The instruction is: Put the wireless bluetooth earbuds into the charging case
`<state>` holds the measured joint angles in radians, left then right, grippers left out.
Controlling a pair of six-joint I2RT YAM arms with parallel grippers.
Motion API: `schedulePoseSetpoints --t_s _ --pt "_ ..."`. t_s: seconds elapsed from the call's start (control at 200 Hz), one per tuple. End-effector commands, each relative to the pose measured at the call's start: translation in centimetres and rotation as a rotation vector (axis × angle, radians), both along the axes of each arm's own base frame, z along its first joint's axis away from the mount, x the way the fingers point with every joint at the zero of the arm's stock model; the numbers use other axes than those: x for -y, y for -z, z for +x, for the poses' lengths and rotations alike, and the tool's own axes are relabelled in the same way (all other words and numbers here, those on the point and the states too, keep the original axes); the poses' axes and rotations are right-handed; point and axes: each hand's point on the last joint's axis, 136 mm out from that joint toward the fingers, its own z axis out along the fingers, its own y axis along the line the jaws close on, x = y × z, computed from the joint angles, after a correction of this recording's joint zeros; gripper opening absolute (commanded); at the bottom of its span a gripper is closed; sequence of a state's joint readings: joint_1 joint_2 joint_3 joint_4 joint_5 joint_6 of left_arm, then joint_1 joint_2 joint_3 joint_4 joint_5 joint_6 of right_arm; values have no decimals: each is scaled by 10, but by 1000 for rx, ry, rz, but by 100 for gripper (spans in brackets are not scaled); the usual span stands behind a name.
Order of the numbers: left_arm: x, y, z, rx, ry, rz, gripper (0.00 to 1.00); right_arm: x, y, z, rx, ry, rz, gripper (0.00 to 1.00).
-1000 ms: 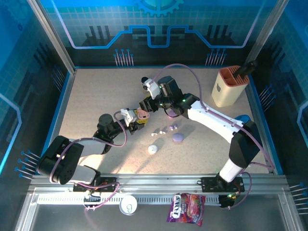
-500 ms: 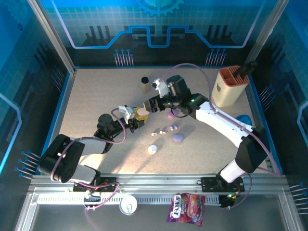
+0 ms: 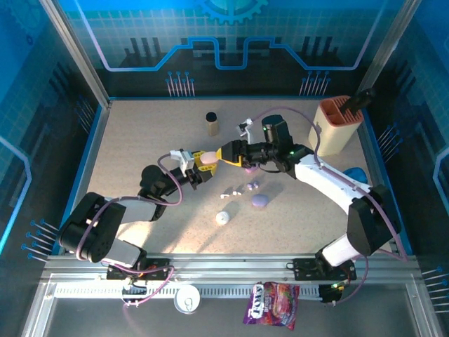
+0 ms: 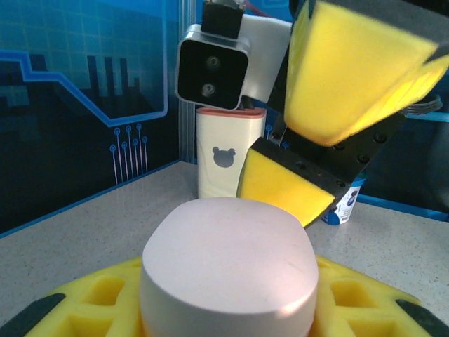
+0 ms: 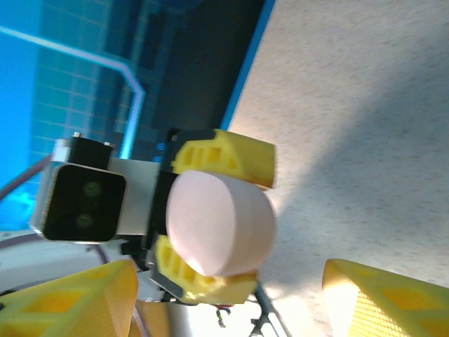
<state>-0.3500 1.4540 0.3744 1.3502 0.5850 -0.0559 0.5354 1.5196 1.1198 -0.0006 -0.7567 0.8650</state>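
Since a second ago the right tool (image 3: 228, 152) has spread its fingers and pulled back to the right, off the pink case (image 5: 223, 219). It's released now, yellow fingers wide with nothing between them, tips just right of the case. The left tool (image 3: 203, 166) is clenched on the pink case, one yellow finger on each side, mid-desk. The earbuds (image 3: 226, 191) lie loose on the desk (image 3: 140, 133), near and right of the held case: two small white ones side by side, with a purple bud (image 3: 254, 185) just right of them. A purple case (image 3: 259, 201) sits nearer than the bud, and a white round puck (image 3: 222, 217) nearer still. A small brown bottle (image 3: 212, 123) stands beyond the tools. A cream-and-orange holder (image 3: 335, 126) is in the far right corner.
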Motion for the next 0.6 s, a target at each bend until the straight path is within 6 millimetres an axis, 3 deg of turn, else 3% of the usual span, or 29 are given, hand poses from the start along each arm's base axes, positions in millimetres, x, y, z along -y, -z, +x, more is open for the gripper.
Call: schedulePoseSetpoints --t_s 0.0,0.22,0.485,0.59 --pt "7 -24 -9 66 56 -37 31 -17 -16 -12 -19 -100 118 69" --pt "11 -25 -16 67 75 -40 31 -28 -15 -14 -36 -130 143 62" --pt "11 -22 -16 62 71 -35 31 -27 -9 -13 -50 -117 147 29" --pt "11 -21 -16 64 68 -32 31 -25 -6 -11 -53 -106 138 22"
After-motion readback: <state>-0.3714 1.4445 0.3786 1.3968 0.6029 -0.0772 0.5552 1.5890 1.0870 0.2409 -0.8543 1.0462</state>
